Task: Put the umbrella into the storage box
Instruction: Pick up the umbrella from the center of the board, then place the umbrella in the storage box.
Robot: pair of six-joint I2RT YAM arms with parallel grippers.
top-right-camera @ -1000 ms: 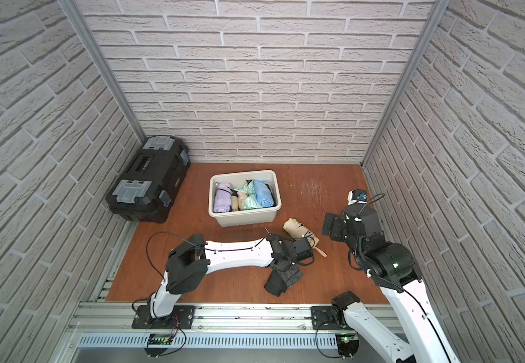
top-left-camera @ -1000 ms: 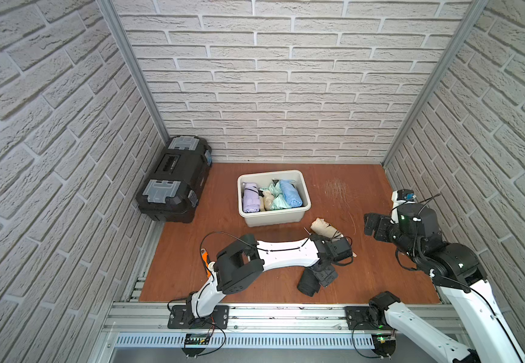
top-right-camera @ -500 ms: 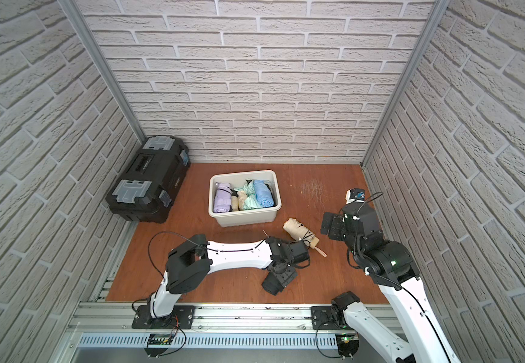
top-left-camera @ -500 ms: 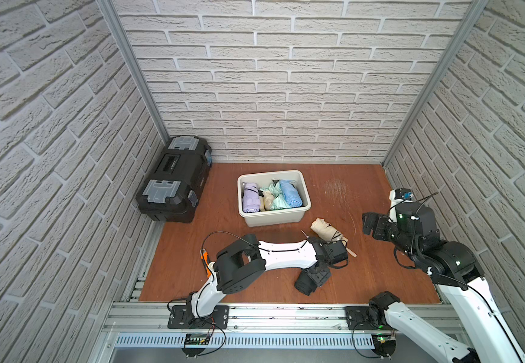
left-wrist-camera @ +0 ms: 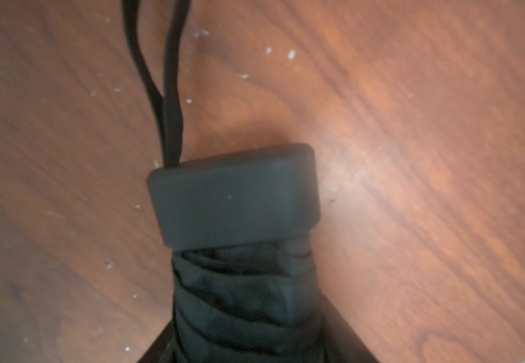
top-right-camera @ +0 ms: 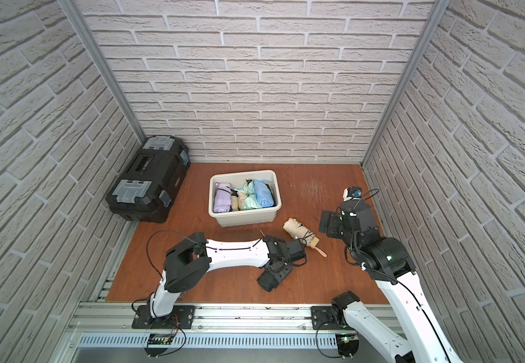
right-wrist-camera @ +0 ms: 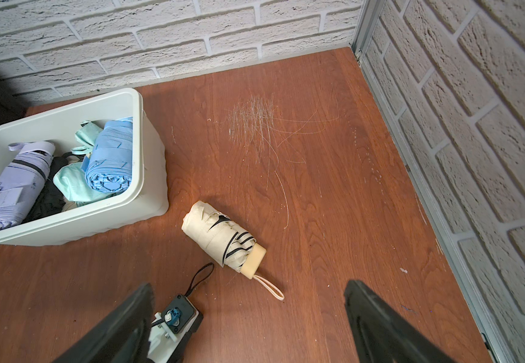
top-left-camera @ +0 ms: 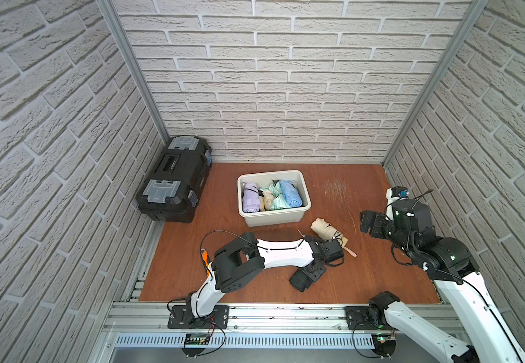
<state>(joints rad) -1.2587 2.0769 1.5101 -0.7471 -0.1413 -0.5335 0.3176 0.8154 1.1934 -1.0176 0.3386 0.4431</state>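
The storage box (top-left-camera: 274, 217) stands free near the middle of the desk (top-left-camera: 192, 276), its rolled rim clear on all four sides. Inside it, folded umbrellas (top-left-camera: 270, 196) in lilac, mint and blue lie side by side and cover most of its floor.

The black umbrella (top-left-camera: 302, 279) lies flat on the desk in front of the box's near long wall. It is well apart from the box and closer to the desk's front edge. The left hand (top-left-camera: 313, 271) is down over it. In the left wrist view the folded fabric runs between the two fingers (left-wrist-camera: 346, 333), whose dark edges sit right beside it. Blur hides whether they press it, so I cannot tell if the hand grips. The square handle cap (left-wrist-camera: 233, 198) and strap (left-wrist-camera: 168, 94) lie over bare wood.

The cream umbrella (top-left-camera: 327, 231) lies just off the box's near right corner without touching it, between the box and the right hand (top-left-camera: 368, 221). That hand hangs above the desk with its fingers (right-wrist-camera: 377, 327) spread wide, holding nothing.

Right of the box the desk is bare up to the right wall (top-left-camera: 443, 157), apart from a scratched patch (right-wrist-camera: 255, 119). Behind the box a strip of bare wood runs to the back wall (top-left-camera: 270, 125). Left of the box a bare gap separates it from the black toolbox (top-left-camera: 173, 179), which sits against the left wall (top-left-camera: 82, 157).
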